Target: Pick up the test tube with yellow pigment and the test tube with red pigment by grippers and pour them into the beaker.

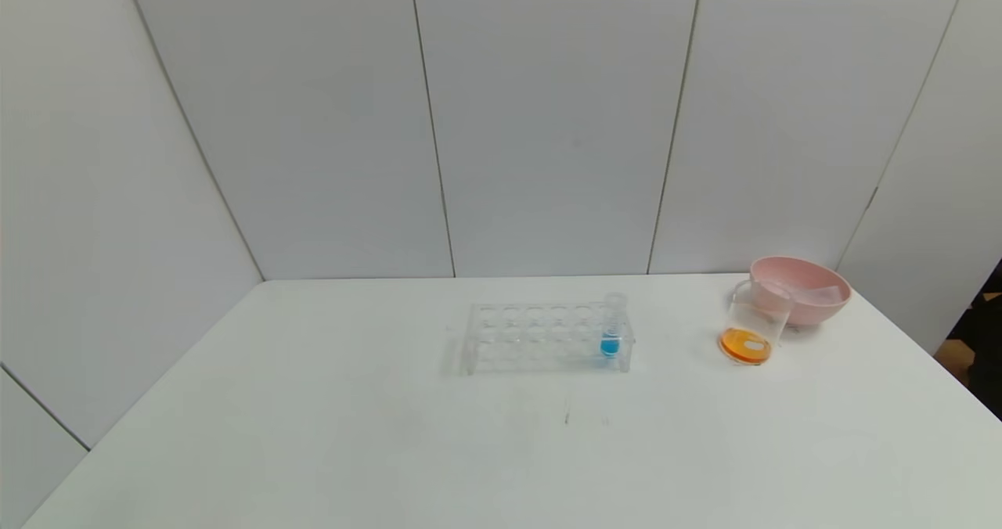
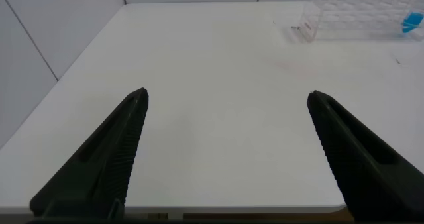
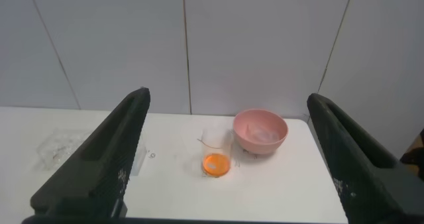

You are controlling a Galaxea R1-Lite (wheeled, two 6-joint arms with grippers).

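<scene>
Beaker (image 1: 753, 324): small clear cylinder with a pouring lip, upright on the white surface (image 1: 313, 435) at right of centre in the head view, just in front of and touching or nearly touching the pink bowl (image 1: 806, 288). A shallow orange layer sits in its bottom, which reads as yellow and red already mixed. Judged light, stiff, thin-walled and slippery; it would tip easily if nudged near the rim. Best held around mid-wall, above the liquid, if it needs moving at all.

Yellow and red tubes: not in the rack. Pale clear shapes lie inside the bowl; they may be the emptied tubes, cannot tell. Such tubes would be light, smooth and fragile; hold on the upper third, with gentle squeeze.

Rack (image 1: 548, 338): clear plastic, centre of the head view, holding only one tube with blue liquid (image 1: 611, 333) at its right end. Not a task item.

Left gripper (image 2: 225, 101): fingers spread wide, nothing between them, hanging over bare surface with the rack at upper right of its wrist view.

Right gripper (image 3: 228, 101): fingers wide apart, empty, facing beaker and bowl from well back. Neither arm shows in the head view.

Judgement: pouring appears complete.
</scene>
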